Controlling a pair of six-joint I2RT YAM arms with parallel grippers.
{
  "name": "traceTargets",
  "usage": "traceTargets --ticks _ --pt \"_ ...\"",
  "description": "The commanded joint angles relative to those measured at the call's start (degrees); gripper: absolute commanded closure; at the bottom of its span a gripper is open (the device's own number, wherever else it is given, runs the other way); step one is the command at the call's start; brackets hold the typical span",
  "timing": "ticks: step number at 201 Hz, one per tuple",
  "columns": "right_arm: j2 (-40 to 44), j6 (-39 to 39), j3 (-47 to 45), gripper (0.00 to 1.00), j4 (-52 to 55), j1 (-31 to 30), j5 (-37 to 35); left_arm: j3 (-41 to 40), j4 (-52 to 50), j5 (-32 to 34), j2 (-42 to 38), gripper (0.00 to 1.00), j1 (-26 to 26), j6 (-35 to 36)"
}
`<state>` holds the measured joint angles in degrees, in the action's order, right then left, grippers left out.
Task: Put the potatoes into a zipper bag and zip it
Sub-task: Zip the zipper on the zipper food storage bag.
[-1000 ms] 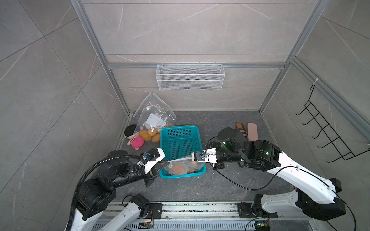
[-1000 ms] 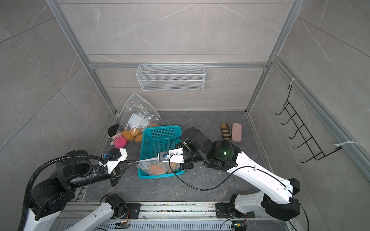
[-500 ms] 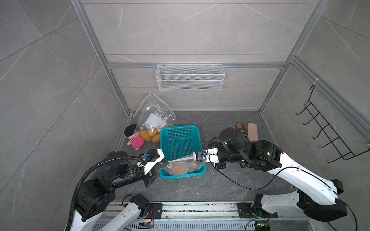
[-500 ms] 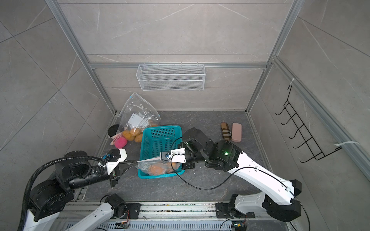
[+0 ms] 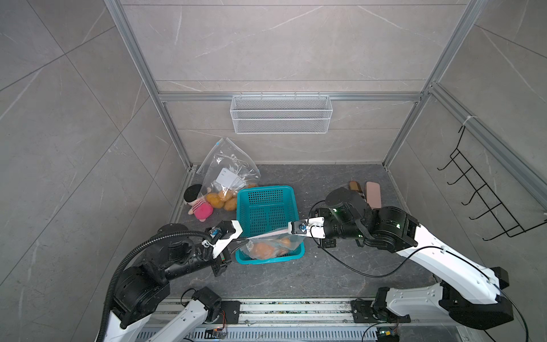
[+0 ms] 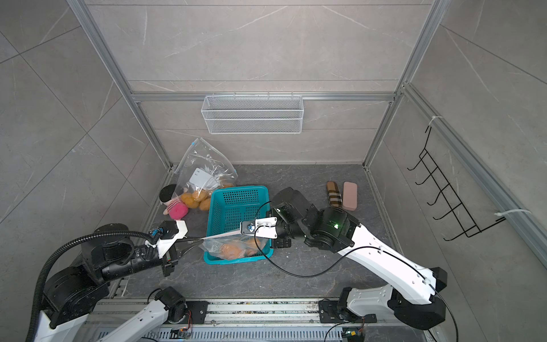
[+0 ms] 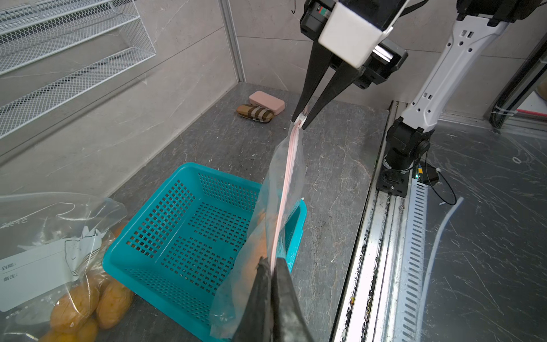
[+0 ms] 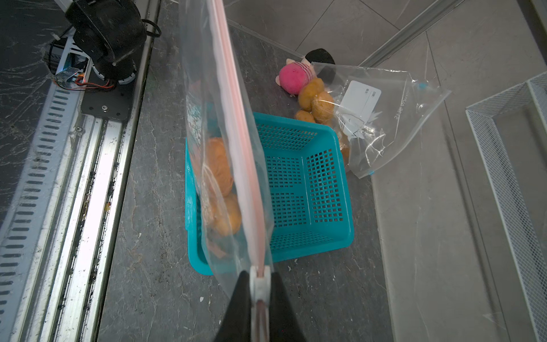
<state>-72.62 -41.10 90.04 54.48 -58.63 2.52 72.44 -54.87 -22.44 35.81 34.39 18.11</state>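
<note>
Potatoes (image 5: 262, 251) sit low in the clear zipper bag (image 5: 278, 237) over the teal basket (image 5: 263, 188), its seal pulled taut for zipping: my left end effector (image 7: 270, 266) clamps one end, my right end effector (image 8: 259, 275) pinches the white slider (image 8: 259, 285).

Brightness: bright, even, diffuse light in all four views.
Shadows: soft and faint, close beside the teal basket (image 5: 266, 213).
Glare: white shine on the metal rail (image 8: 88, 189) and on the clear bag (image 8: 399, 97) by the wall.
Blur: the zipper bag (image 8: 225, 177) looks soft and smeared close to the right wrist lens.
Distortion: straight wall lines bow toward the edges.
</note>
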Motion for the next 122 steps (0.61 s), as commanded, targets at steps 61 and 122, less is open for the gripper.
traceTargets --ticks 61,122 --pt "1.95 0.74 -2.02 0.96 6.08 1.85 -4.77 1.74 1.11 1.67 -1.54 1.00 -0.12 1.23" --pt "2.73 0.76 -1.97 0.96 6.43 2.71 -5.21 1.48 1.10 1.67 -1.72 1.00 -0.15 1.26"
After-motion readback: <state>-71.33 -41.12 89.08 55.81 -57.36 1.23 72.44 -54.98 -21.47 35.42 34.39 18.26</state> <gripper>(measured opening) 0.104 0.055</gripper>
